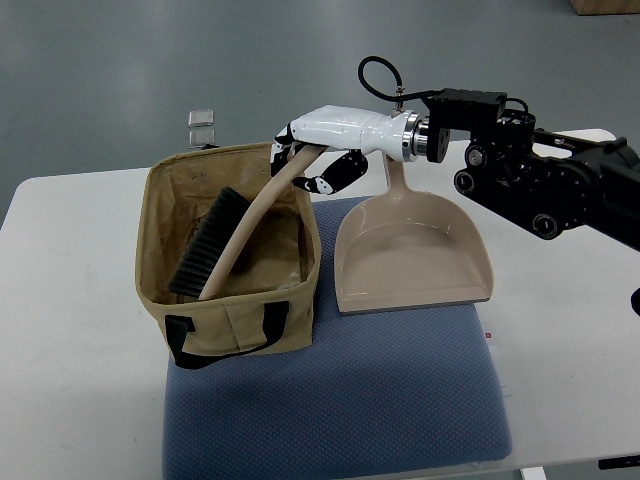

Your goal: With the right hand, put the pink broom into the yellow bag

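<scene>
Nearest the camera lies a blue-grey cushion pad [400,390] on the white tabletop [70,330], its front edge close to the table's near side; on its left part stands the yellow bag [230,335], a tan open-topped fabric tote with black strap handles hanging down its near wall; to the right of the bag, just beside it on the same pad, rests a pink dustpan [410,255], its mouth facing the camera and its handle pointing away. Inside the bag leans the pink broom [235,235]; its dark bristle head sits low in the bag toward the near left, while the pale handle rises slantwise over the far right rim. There the right hand [315,155], white with black finger joints, is curled around the upper end of the handle, its arm coming in from the right edge; beyond the bag, a small clear object [201,123] sits at the tabletop's far edge, too small to identify.
</scene>
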Controlling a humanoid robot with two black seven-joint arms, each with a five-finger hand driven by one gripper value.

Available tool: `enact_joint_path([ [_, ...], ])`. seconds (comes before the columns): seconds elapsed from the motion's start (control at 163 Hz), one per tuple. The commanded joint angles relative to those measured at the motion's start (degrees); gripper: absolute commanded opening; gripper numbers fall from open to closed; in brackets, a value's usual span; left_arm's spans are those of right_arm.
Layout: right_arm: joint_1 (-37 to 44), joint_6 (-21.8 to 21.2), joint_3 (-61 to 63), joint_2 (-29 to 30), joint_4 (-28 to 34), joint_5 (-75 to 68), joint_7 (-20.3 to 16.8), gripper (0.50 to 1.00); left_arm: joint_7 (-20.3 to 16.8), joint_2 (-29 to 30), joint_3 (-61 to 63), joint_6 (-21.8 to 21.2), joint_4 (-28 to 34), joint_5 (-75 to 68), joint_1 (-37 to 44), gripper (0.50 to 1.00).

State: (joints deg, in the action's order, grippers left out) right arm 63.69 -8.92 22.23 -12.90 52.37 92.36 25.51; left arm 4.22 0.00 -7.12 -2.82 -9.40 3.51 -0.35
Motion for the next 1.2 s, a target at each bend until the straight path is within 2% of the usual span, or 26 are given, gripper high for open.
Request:
enact_joint_path([
  [0.0, -1.11, 0.57, -0.08, 1.56, 0.01, 1.33, -0.11, 0.552, 0.0, 0.0, 0.0, 0.01, 0.0, 0.0, 0.0, 1.0],
  [0.135, -1.37, 1.19, 0.01, 1.82, 0.01, 1.86, -0.11, 0.58, 0.0, 0.0, 0.0, 0.01, 0.0, 0.0, 0.0, 1.0],
  [0.191, -1.37, 1.54, 0.01, 1.82, 0.01, 1.77, -0.02, 0.613, 0.0, 0.0, 0.0, 0.01, 0.0, 0.0, 0.0, 1.0],
  [0.228, -1.46, 1.89, 0.01, 2.35, 0.1, 1.77, -0.02, 0.674, 0.0, 0.0, 0.0, 0.01, 0.0, 0.0, 0.0, 1.0],
  [0.332, -1.55, 2.24, 0.1, 2.35, 0.1, 1.68, -0.02, 0.717, 0.0, 0.0, 0.0, 0.01, 0.0, 0.0, 0.0, 1.0],
  [0.652, -1.28, 2.68, 1.86, 1.38, 0.62, 0.54, 0.07, 0.746, 0.0, 0.0, 0.0, 0.01, 0.0, 0.0, 0.0, 1.0],
  [0.904, -4.01, 2.42, 10.03, -0.81, -0.17, -3.68, 0.16, 0.754, 0.0, 0.0, 0.0, 0.01, 0.0, 0.0, 0.0, 1.0],
  [1.064, -8.84, 2.59, 17.94, -1.69, -1.22, -13.08, 0.25, 0.797, 0.0, 0.0, 0.0, 0.01, 0.0, 0.0, 0.0, 1.0],
  [1.193, -13.58, 2.59, 23.74, -1.69, -2.71, -23.18, 0.77, 0.854, 0.0, 0.0, 0.0, 0.01, 0.0, 0.0, 0.0, 1.0],
])
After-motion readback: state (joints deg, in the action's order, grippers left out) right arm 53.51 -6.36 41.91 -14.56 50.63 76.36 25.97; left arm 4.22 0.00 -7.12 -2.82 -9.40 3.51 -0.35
